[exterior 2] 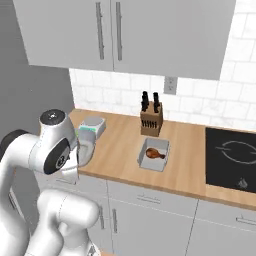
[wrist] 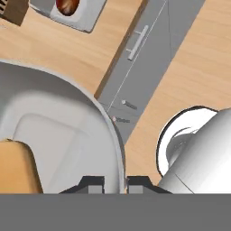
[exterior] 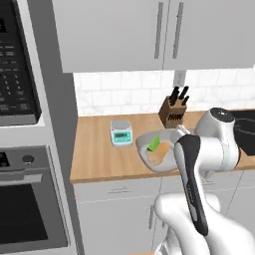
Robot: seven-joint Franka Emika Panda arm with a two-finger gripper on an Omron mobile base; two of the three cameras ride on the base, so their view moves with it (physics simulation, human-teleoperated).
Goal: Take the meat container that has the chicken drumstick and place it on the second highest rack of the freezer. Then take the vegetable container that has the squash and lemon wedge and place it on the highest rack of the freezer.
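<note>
I am pinching the rim of the vegetable container [wrist: 58, 135] with my gripper [wrist: 115, 182], one dark fingertip inside the wall and one outside, and the grey tub with its squash [exterior: 158, 156] and the green piece [exterior: 153, 144] beside it is sitting at or just over the near edge of the wooden counter [exterior: 97, 149], close to my wrist; I cannot tell whether it is clear of the wood. The meat container [exterior 2: 154, 154] with the chicken drumstick [exterior 2: 156, 153] is lying farther right on the same counter, just in front of the knife block [exterior 2: 151, 120], well apart from my hold, which I judge puts the two containers out of the order the task gives. To carry this tub well, I judge I should be keeping it level so nothing slides toward the pinched edge, since a one-sided grip on a rim will let the far side sag. The small scale [exterior: 121, 133] is standing just beyond the tub to the left, near enough to catch on a swing. Upper cabinets [exterior 2: 115, 30] are hanging over the far part of the counter, so the open room is lying toward me, over the drawer fronts [wrist: 135, 58] and the floor. The tall oven unit [exterior: 25, 199] is closing off the left side, and the cooktop [exterior 2: 232, 157] is marking the far right.
</note>
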